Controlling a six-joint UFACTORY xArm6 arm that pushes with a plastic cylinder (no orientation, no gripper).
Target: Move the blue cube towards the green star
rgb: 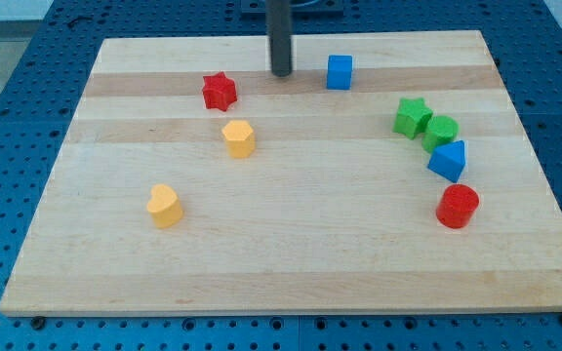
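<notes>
The blue cube [339,72] sits near the view's top, a little right of centre. The green star [412,117] lies lower and to the right of it, with bare board between them. My tip [280,73] rests on the board just left of the blue cube, with a small gap between them. The rod rises straight up out of the view's top.
A green cylinder [441,132] touches the green star's right side, with a blue triangular block [449,160] and a red cylinder [457,206] below it. A red star [219,92], a yellow hexagonal block [239,138] and a yellow heart [165,206] lie at the left. The wooden board [281,263] ends in blue pegboard.
</notes>
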